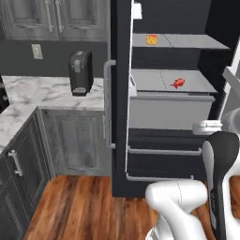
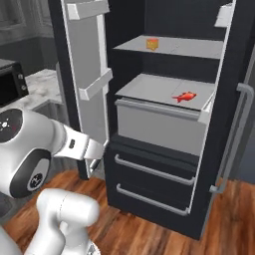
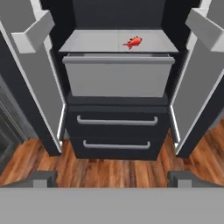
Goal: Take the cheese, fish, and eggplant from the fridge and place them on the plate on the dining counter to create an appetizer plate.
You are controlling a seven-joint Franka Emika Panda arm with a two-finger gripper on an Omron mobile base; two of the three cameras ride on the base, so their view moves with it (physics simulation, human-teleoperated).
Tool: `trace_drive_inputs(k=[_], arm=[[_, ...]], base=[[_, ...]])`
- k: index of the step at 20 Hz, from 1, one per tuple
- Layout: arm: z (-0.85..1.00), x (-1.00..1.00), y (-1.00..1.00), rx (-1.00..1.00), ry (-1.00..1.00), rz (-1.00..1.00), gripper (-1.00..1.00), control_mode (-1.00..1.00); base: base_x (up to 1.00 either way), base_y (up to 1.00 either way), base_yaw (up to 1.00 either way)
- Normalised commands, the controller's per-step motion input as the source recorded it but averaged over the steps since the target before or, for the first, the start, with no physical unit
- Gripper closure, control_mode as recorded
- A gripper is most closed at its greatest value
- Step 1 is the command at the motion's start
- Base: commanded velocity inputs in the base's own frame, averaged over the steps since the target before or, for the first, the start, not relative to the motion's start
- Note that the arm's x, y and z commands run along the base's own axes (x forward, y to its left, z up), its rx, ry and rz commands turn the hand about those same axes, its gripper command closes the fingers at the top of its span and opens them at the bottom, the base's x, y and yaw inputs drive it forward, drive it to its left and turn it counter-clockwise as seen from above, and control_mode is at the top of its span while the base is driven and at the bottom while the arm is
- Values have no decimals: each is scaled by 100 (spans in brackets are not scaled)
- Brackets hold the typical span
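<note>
Fridge (image 2: 149, 149) open: fish (image 3: 133, 42) on middle shelf, cheese (image 1: 151, 40) on shelf above. Gripper (image 3: 112, 178) spread wide, empty, well short of both. Fish likely light, slick; best pinched across the body.

We are looking at a kitchen with a warm reddish-brown plank floor (image 1: 79, 206) running under everything. To the left, a white-and-grey veined marble countertop (image 1: 42, 91) is turning a corner over grey panelled base cabinets (image 1: 70, 140) with bar handles. A dark coffee machine (image 1: 80, 72) is standing on it against a dark grey wall (image 1: 51, 58), under grey upper cabinets (image 1: 56, 18). A black microwave (image 2: 11, 79) is sitting on the marble.
</note>
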Motion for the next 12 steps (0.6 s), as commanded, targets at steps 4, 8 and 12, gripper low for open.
trace_drive_inputs(k=[4,8,12], arm=[[0,0,0,0,0,0,-100,100],[0,0,0,0,0,0,-100,100],[0,0,0,0,0,0,-100,100]], base=[[13,-1,-26],[17,-34,-15],[25,-34,-8]])
